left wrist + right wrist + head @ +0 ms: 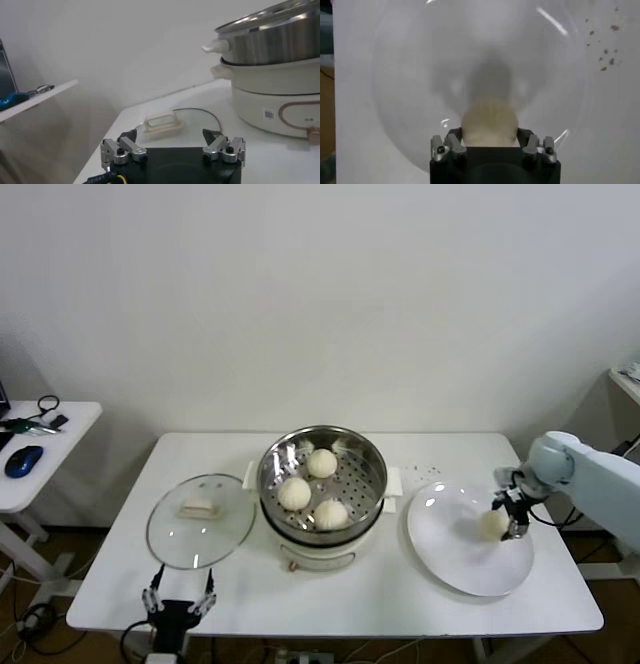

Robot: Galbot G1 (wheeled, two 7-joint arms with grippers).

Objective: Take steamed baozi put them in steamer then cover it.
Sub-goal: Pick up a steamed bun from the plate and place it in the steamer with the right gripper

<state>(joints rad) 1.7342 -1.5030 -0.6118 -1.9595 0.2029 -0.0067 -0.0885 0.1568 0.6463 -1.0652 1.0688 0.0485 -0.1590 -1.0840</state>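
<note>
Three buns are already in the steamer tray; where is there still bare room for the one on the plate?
The steamer tray is bare on its right half, between the rim and the three baozi, which crowd the left and centre. The right gripper straddles the fourth baozi on the plate; the left gripper waits, open, near the cover.

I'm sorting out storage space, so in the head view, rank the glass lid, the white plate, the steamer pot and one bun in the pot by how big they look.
1. White plate and steamer pot: look about alike, so not ranked.
2. Glass lid: a bit smaller.
3. Bun: by far the smallest.
</note>
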